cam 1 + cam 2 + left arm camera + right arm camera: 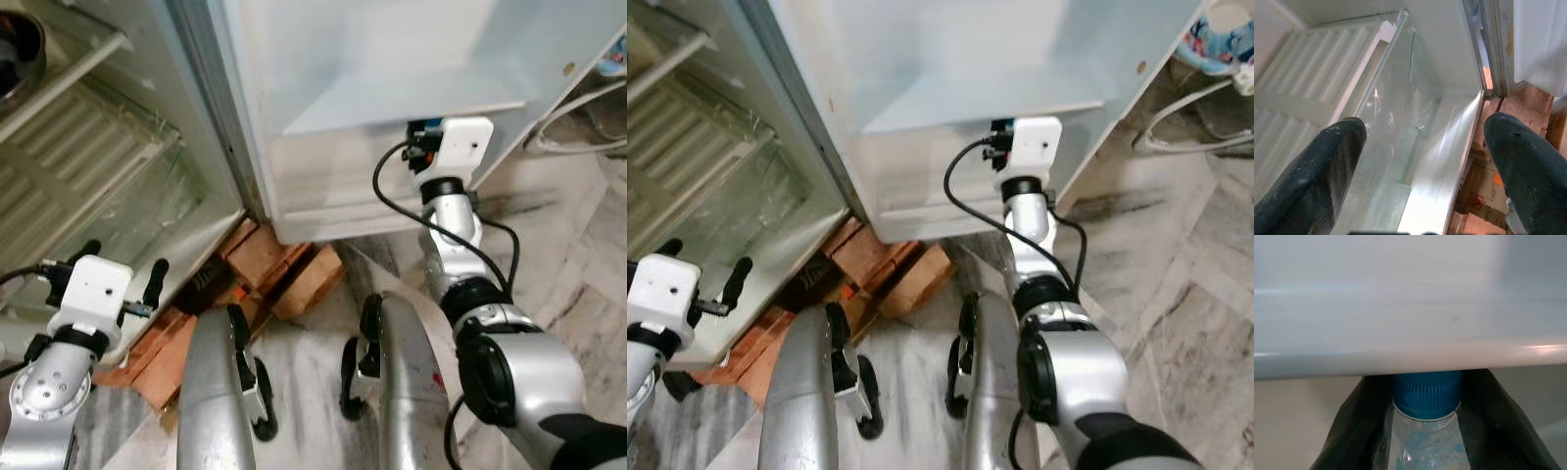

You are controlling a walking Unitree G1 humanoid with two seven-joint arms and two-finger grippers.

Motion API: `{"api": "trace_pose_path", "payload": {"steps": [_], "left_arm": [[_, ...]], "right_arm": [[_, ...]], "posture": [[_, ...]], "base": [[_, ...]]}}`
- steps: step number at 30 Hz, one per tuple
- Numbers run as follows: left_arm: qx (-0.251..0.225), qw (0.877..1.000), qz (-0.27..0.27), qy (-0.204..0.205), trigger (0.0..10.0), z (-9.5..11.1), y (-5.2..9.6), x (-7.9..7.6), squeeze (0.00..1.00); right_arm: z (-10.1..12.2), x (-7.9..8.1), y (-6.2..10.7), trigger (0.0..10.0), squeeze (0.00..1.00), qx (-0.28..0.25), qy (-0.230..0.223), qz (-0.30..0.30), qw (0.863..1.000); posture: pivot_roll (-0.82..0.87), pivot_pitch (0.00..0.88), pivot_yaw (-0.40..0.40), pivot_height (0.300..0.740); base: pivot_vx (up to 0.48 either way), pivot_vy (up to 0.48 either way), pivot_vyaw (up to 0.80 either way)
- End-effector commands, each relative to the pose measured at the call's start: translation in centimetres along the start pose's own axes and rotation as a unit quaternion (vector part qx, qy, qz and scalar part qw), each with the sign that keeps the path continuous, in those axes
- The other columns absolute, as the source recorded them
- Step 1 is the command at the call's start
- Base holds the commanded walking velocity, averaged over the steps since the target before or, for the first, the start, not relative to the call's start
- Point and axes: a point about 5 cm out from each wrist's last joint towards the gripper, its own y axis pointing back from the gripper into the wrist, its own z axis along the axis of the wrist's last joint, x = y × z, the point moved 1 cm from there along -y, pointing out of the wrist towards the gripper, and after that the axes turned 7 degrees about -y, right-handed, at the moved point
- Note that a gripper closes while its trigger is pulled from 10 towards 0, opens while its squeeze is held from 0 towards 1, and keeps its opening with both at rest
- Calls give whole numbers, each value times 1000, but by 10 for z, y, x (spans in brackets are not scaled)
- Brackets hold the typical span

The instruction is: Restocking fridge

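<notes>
Fridge interior (108, 147): far left of the scene; white ribbed shelf above a clear glass-fronted crisper drawer (1400, 127), door swung wide so the compartment can be reached.

Left gripper (122, 279): near left, hovering before the crisper with its two black fingers (1327, 166) spread wide apart and nothing between them; judged to be waiting, free to steady or receive.

Brick and carton supports (265, 269): under the fridge's near corner, apparently propping the cabinet off the marble floor (568, 255); one brown carton in the left wrist view bears small print and an orange mark, too small to read.

Robot legs (392, 392): centre near, standing close to the open door.

Fridge door (392, 78): centre to right, inner face toward the robot, with a white door shelf (392, 147) along its lower part.

Right gripper (1425, 431): raised to the door shelf at right, fingers clamped on the neck of a clear water bottle (1425, 450); the blue ribbed cap (1426, 394) sits just under the shelf's white rail, so the bottle is judged to be going into the door rack.

Bottle label: none legible.

Cables (588, 117): far right, on the floor.
</notes>
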Motion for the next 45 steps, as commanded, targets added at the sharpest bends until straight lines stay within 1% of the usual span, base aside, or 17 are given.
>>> {"api": "trace_pose_path", "payload": {"steps": [1, 5, 9, 10, 11, 13, 14, 17, 19, 20, 22, 29, 32, 41, 42, 43, 45], "left_arm": [[14, 1000, 3, -6, 10000, -4, 5, 3, 0], [14, 1000, 3, -6, 10000, -5, 4, 2, 0], [15, 1000, 4, -6, 10000, -5, 5, 3, 0], [16, 1000, 5, -7, 10000, -5, 5, 3, 0], [16, 1000, 5, -7, 10000, -5, 5, 3, 0], [18, 1000, 5, -7, 10000, -6, 5, 4, 0], [18, 1000, 6, -7, 10000, -6, 5, 4, 0], [18, 1000, 5, -6, 10000, -6, 5, 3, 0], [19, 1000, 3, -6, 10000, -6, 5, 3, 0], [19, 1000, 3, -6, 10000, -6, 5, 3, 0], [19, 1000, 0, -6, 10000, -7, 4, 2, 0], [20, 1000, -3, -6, 10000, -7, 3, 1, 0], [19, 1000, -6, -5, 10000, -7, 2, 0, 0], [18, 1000, -6, -4, 10000, -6, 1, -1, 0], [17, 1000, -7, -3, 10000, -6, 0, -1, 0], [17, 1000, -7, -3, 10000, -6, 0, -1, 0], [15, 1000, -8, -3, 10000, -6, 0, -2, 0]], "right_arm": [[-2, 4, 1, 10000, 0, 1, -42, -2, 999], [1, 7, 2, 10000, 0, -11, -51, 6, 999], [-6, 15, 14, 10000, 0, -10, 14, 60, 998], [-15, 8, 22, 10000, 0, 10, 45, 58, 997], [-15, 8, 22, 10000, 0, 10, 45, 58, 997], [-31, -16, 34, 10000, 0, 62, 97, 23, 993], [-33, -21, 36, 10000, 0, 72, 109, 16, 991], [-36, -39, 41, 10000, 0, 90, 114, -20, 989], [-41, -56, 46, 10000, 0, 124, 145, -51, 980], [-41, -56, 46, 10000, 0, 124, 145, -51, 980], [-45, -82, 53, 10000, 0, 166, 161, -112, 966], [-47, -103, 57, 10000, 0, 205, 169, -173, 948], [-47, -116, 62, 10000, 0, 224, 179, -218, 933], [-49, -127, 72, 10000, 0, 236, 196, -259, 916], [-49, -130, 75, 10000, 184, 238, 200, -272, 911], [-49, -132, 76, 10000, 694, 239, 200, -277, 909], [-47, -139, 79, 10000, 1000, 240, 208, -295, 901]], "posture": [[271, 364, 50, 547], [271, 364, 50, 547], [271, 363, 47, 547], [273, 363, 47, 547], [273, 363, 47, 547], [272, 364, 46, 547], [272, 364, 46, 547], [269, 363, 47, 547], [267, 360, 49, 547], [267, 360, 49, 547], [268, 357, 51, 547], [268, 354, 53, 547], [269, 353, 50, 547], [269, 348, 48, 547], [267, 346, 49, 547], [267, 345, 49, 547], [267, 342, 50, 547]], "base": [[0, 0, 0], [0, 0, 0], [0, 0, 0], [0, 0, 0], [0, 0, 0], [0, 0, 0], [0, 0, 0], [0, 0, 0], [0, 0, 0], [0, 0, 0], [0, 0, 0], [0, 0, 0], [0, 0, 0], [0, 0, 0], [0, 0, 0], [0, 0, 0], [0, 0, 0]]}}
